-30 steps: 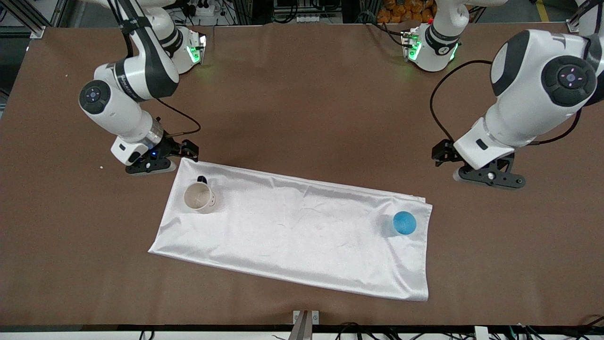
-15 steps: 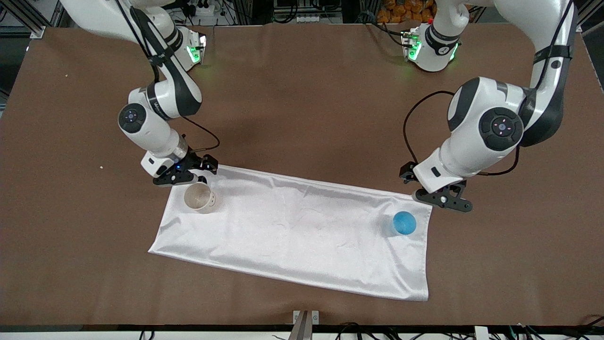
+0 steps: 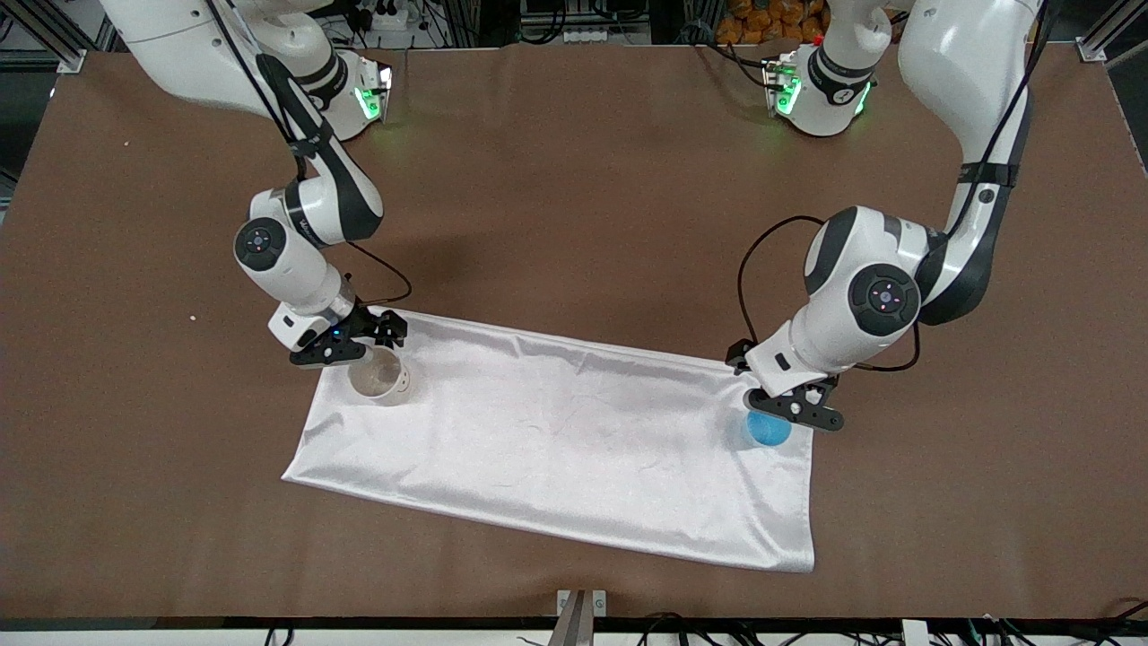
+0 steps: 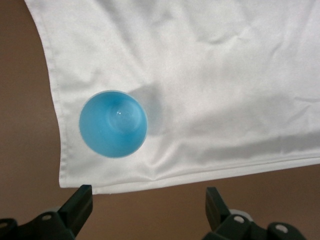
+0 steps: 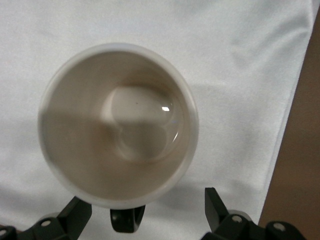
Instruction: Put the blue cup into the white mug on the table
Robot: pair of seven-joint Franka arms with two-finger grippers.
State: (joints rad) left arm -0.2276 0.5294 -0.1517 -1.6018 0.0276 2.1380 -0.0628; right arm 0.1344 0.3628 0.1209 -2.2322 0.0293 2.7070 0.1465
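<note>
- Left gripper point(image 3: 795, 411) hovers over the blue cup point(image 3: 769, 429) — fingers spread wide, holding nothing.
- Right gripper point(image 3: 345, 348) hovers over the white mug point(image 3: 381, 378), fingers wide.
- Both vessels stand upright on the white cloth point(image 3: 565, 440).

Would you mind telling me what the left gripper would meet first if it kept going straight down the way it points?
Probably the white cloth near its edge; the blue cup sits slightly off the left gripper line.

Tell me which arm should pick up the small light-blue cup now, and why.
Left. The left gripper hangs open right over the small light-blue handleless cup on the white satin cloth. The right gripper hangs open over the white mug, at the cloth's right-arm end.
</note>
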